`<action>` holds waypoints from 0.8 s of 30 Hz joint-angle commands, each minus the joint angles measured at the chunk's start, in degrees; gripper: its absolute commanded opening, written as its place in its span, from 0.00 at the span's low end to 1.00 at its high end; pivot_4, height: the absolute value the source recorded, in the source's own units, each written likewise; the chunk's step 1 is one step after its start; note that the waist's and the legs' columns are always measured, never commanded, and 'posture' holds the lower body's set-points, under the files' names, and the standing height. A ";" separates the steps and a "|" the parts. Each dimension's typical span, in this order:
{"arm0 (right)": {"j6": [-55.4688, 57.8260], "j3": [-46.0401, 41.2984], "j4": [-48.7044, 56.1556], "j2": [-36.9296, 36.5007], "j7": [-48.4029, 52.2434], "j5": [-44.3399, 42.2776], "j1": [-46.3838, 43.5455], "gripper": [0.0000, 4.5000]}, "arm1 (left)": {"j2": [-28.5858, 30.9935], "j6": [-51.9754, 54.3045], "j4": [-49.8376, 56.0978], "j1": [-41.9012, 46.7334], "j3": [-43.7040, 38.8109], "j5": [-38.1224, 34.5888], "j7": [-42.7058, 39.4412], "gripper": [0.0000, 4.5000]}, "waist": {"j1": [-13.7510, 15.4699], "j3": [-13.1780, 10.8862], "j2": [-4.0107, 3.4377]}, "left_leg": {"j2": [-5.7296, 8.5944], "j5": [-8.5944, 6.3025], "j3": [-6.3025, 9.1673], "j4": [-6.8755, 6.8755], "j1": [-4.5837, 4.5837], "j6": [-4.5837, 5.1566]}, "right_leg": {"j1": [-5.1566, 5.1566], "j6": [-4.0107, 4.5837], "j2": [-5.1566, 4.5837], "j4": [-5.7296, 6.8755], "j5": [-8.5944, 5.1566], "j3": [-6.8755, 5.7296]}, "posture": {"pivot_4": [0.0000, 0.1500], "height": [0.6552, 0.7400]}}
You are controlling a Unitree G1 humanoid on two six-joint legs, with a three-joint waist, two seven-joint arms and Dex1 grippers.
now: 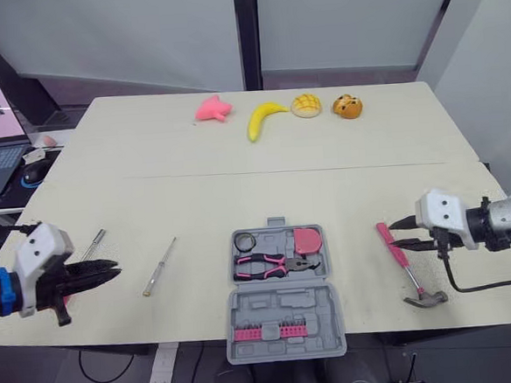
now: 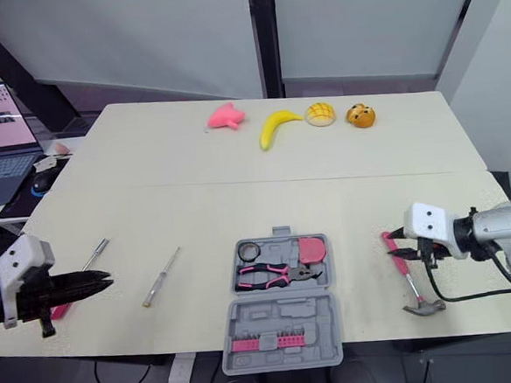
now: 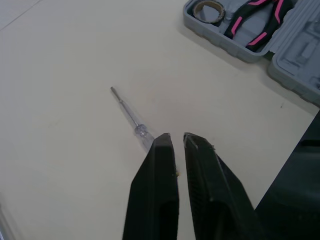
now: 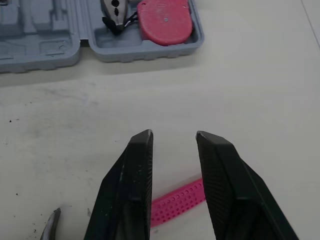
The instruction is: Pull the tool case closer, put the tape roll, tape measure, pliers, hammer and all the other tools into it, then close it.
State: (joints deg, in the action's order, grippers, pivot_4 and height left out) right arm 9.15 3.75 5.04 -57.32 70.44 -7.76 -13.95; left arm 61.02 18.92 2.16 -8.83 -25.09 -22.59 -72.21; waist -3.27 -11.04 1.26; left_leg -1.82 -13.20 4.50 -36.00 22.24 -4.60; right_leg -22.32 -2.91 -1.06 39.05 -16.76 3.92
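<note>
From the head, the open case (image 1: 281,305) is seen holding tape roll (image 1: 245,241), pliers (image 1: 274,263) and tape measure (image 1: 308,239); the hammer (image 1: 407,268) is laid right of it, a screwdriver (image 1: 159,267) left. At the left wrist, the fingers of the left gripper (image 3: 177,135) are held nearly together, empty, by the screwdriver; at the right wrist, those of the right gripper (image 4: 172,134) are spread over the hammer's pink handle.

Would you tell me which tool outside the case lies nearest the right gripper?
The pink-handled hammer, just beside the right gripper; the screwdriver and thin metal tool lie left of the case.
</note>
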 commanded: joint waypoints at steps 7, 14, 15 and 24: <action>2.44 4.13 6.85 3.89 -3.44 2.28 1.19 0.00 | -3.54 5.36 13.94 -1.96 7.61 1.18 6.49 0.00 | 0.02 0.01 0.01 | 0.00 0.00 0.01 -0.01 0.00 0.00 | 0.01 0.01 0.00 -0.01 0.01 0.01 | 1.00 1.00; 4.07 8.94 7.97 6.98 -5.56 5.58 1.30 0.00 | -6.34 5.33 17.19 -1.56 17.31 5.07 10.35 0.00 | 0.13 0.04 0.07 | 0.02 0.00 0.01 -0.01 -0.05 0.00 | 0.04 0.01 0.01 -0.01 0.02 0.02 | 1.00 1.00; 4.12 9.69 7.92 7.31 -5.80 6.09 1.34 0.00 | -7.05 5.42 17.11 -1.02 18.61 5.38 10.97 0.00 | 0.15 0.04 0.06 | 0.02 0.00 0.02 -0.01 -0.04 0.00 | 0.05 0.01 0.01 -0.01 0.02 0.01 | 1.00 1.00; 5.01 14.42 6.94 10.90 -8.52 10.39 1.56 0.00 | -10.56 5.47 15.11 2.71 25.12 8.68 14.72 0.00 | 0.14 0.06 0.08 | 0.02 0.00 0.03 -0.02 -0.05 0.00 | 0.06 0.01 0.01 -0.01 0.02 0.01 | 1.00 1.00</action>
State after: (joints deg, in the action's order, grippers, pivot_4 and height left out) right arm 13.71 17.58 10.98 -46.89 62.72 2.05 -12.18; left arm 51.01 24.68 17.28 -6.56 -0.76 -14.54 -58.12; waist -3.13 -10.98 1.35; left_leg -1.80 -13.20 4.53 -36.02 22.18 -4.60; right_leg -22.26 -2.90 -1.05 39.04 -16.73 3.93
